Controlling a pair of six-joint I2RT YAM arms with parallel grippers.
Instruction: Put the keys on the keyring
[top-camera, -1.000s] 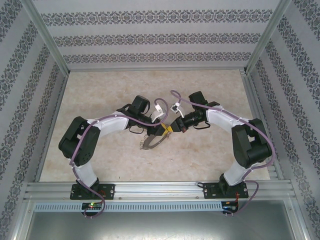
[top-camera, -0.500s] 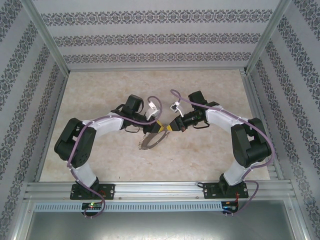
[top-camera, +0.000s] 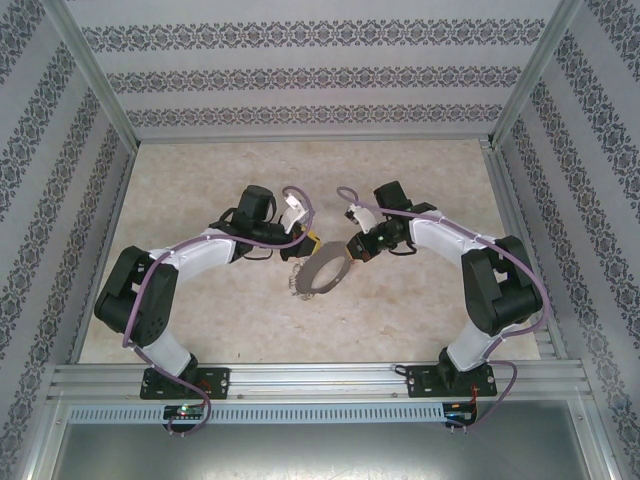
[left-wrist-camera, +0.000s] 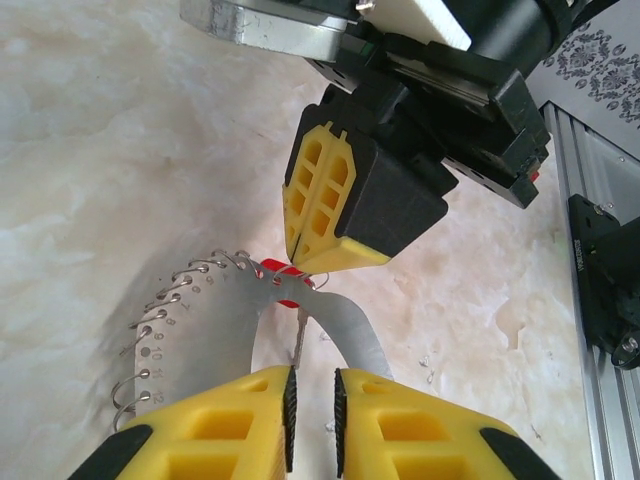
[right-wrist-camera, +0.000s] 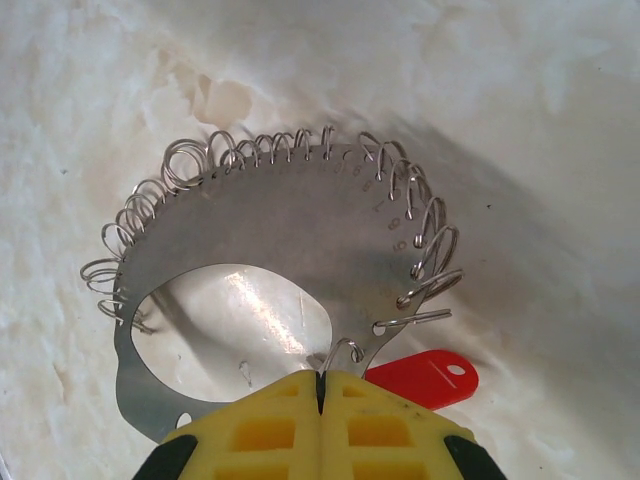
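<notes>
We'd hold the right tool (right-wrist-camera: 320, 385) clenched on the rim of the keyring (right-wrist-camera: 270, 230) over the worktop (right-wrist-camera: 500, 100), the red key (right-wrist-camera: 425, 378) just beside its tips, and move the left tool (left-wrist-camera: 312, 400) (jaws a slit apart; whether it grips anything we cannot tell) gently, without twisting the ring.

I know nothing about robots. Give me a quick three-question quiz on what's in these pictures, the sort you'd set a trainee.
1. What colour is the head of the key?
2. What fringes the metal ring? A beads; B wire loops; C ribbons.
3. True or false: the right tool is shut on the ring.

Key: 1 red; 2 B; 3 true.
</notes>
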